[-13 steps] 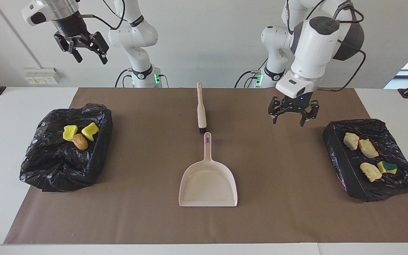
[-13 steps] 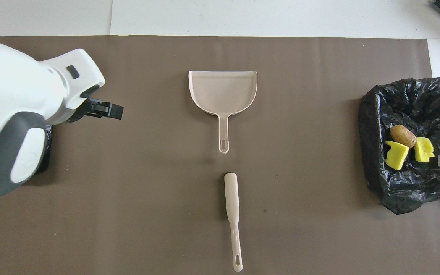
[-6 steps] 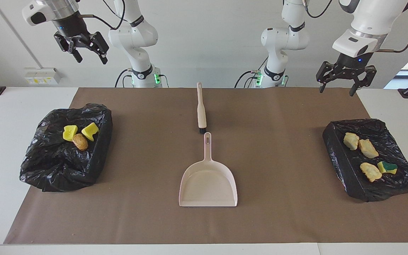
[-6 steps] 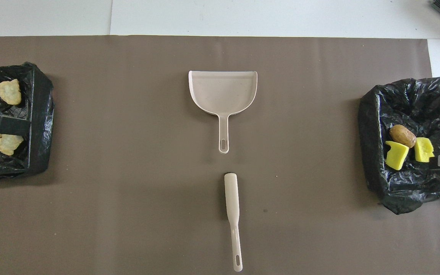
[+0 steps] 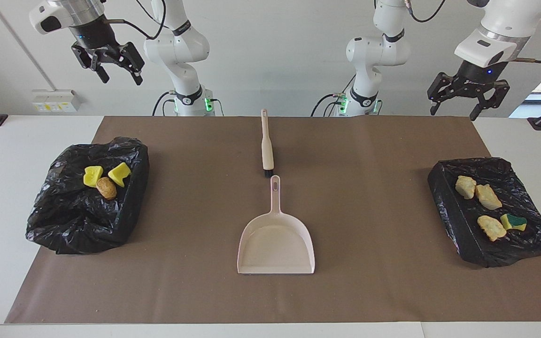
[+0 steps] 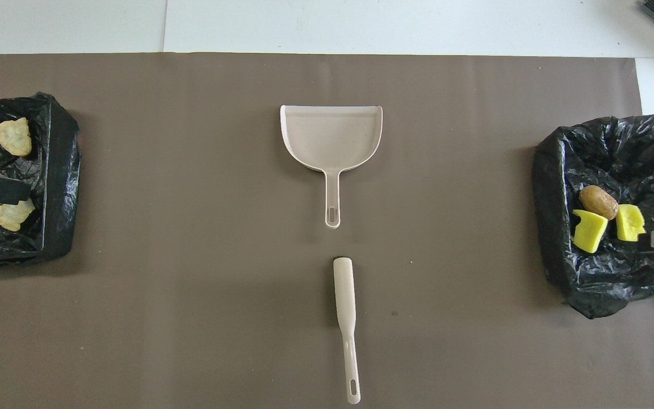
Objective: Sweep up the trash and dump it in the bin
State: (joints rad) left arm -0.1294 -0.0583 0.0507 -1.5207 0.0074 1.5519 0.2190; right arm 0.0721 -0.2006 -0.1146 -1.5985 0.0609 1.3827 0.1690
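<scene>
The trash lies in two lined bins. Three pieces (image 5: 105, 180), two yellow wedges and a brown lump, sit in the bin (image 5: 64, 220) below my right claw (image 5: 108, 63). Four pieces (image 5: 486, 206), three golden lumps and a yellow-green wedge, sit in the bin (image 5: 453, 220) below my left claw (image 5: 467, 96). I see no trash on the brown mat (image 5: 369, 291).

I judge the pieces light, soft and compressible; the wedges look spongy, the lumps possibly crumbly. Sweeping suits them better than pinching.

Both claws hang high with fingers spread, holding nothing.

The dustpan (image 5: 276, 244) and hand brush (image 5: 266, 145) lie on the bench midway between the two claws, in one line, the brush head just beside the dustpan handle. Both look like light, stiff plastic. I would grip each at its slim handle.

I judge the task essentially complete.
</scene>
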